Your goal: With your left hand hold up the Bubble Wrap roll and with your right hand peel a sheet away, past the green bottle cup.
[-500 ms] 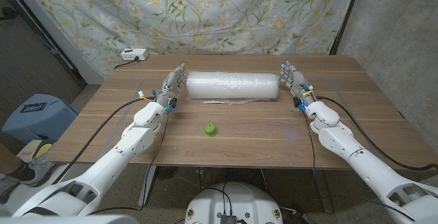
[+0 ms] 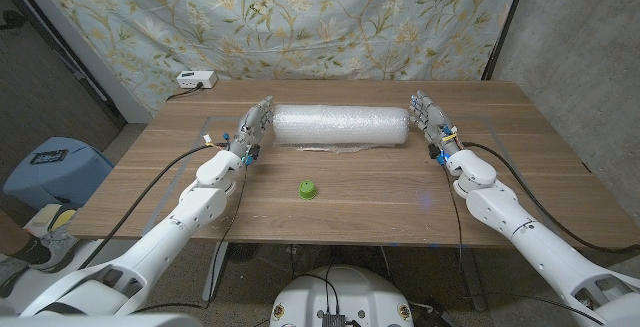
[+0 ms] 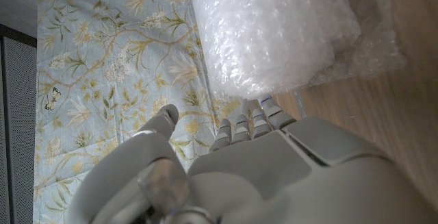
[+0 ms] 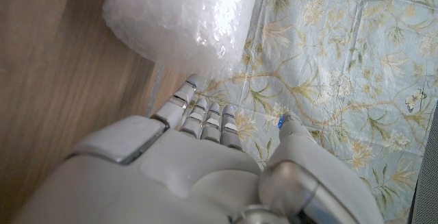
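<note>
Bubble Wrap roll [image 2: 341, 126] between open robot hands

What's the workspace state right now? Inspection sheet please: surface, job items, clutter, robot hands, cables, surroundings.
Surface: wooden table, clear tape outlines faintly visible near both robot hands.
Job's things: Bubble Wrap roll lies on its side across the far middle, a loose sheet edge spread on the table in front of it; green bottle cup stands nearer the robot, apart from the roll.
Clutter: small white box at the far left corner.
Robot hands: left robot hand open beside the roll's left end; right robot hand open beside its right end; neither holds it.
Cables: black cables run along both forearms.
Surroundings: floral cloth backdrop; blue bin on the floor at left.
</note>
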You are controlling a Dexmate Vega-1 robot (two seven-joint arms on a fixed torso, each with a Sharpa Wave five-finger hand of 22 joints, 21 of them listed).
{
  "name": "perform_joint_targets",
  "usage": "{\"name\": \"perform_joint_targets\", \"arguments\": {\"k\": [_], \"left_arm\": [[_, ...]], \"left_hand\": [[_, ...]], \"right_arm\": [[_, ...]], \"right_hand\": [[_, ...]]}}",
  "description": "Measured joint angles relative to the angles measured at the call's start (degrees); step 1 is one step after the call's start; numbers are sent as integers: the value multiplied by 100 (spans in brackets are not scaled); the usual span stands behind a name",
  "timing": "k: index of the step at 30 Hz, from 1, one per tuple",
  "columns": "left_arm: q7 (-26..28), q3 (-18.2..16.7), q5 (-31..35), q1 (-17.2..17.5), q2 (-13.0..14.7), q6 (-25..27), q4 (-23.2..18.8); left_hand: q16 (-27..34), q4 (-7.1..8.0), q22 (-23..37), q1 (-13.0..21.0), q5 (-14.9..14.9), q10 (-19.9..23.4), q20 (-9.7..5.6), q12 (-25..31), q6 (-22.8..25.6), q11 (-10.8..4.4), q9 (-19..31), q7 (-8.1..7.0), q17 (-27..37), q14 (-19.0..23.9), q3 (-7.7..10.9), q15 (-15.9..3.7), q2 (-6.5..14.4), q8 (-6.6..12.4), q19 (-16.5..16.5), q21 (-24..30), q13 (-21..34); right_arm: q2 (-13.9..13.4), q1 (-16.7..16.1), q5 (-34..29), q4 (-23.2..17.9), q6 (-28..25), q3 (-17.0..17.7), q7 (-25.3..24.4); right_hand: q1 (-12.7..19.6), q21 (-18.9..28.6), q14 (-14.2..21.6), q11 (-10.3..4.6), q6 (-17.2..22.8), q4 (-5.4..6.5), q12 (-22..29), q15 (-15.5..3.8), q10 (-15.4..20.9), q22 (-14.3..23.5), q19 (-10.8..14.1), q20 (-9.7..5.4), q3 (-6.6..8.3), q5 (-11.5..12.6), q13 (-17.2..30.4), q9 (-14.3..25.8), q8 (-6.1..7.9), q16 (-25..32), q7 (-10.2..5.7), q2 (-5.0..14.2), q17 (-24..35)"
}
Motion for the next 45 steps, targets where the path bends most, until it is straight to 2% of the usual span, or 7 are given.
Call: {"name": "perform_joint_targets", "arguments": {"k": [18, 22, 34, 45], "left_arm": [[264, -95, 1, 347, 346, 332, -733], [355, -165, 1, 527, 485, 396, -1043], [591, -315, -12, 808, 749, 601, -1564], [678, -380, -26, 886, 962, 878, -1909]], "left_hand": [[0, -107, -1, 23, 0, 21, -1, 39, 0, 20, -1, -1, -16, 32, -28, 31, -23, 0, 0, -73, -1], [0, -112, -1, 23, 0, 33, -1, 39, 0, 32, -1, -1, -16, 32, -33, 31, -23, 0, 0, -73, -1], [0, -200, -1, 45, 0, 41, 31, 38, 31, 40, -2, 30, -15, 55, -27, 54, -45, 0, 32, -116, 27], [0, -261, -2, 67, 40, 72, 30, 38, 31, 71, -2, 30, -15, 66, -9, 64, -67, 0, 31, -137, 21]], "right_arm": [[-51, -134, -23, -165, 7, 31, -95], [-52, -135, -26, -169, 9, 33, -99], [-4, -35, -54, -100, 9, -16, -66], [50, 18, -56, -7, 24, -38, -31]], "right_hand": [[0, -1, 0, 0, 0, -24, 0, 0, 0, -1, -1, 0, 23, -1, 0, -1, 0, 22, 0, 0, -3], [0, -1, 0, 0, 0, -24, 0, 0, 0, -1, -1, 0, 23, -1, 0, -1, 0, 22, 0, 0, -3], [0, 23, 0, 0, -1, -27, 0, 0, -1, -1, -1, 0, 27, -4, -1, -2, 0, 22, 0, 0, -2], [0, 23, 0, 0, -1, -47, 0, 0, -1, -2, -1, 0, 47, -4, -1, -2, 21, 22, 0, 0, -2]]}}
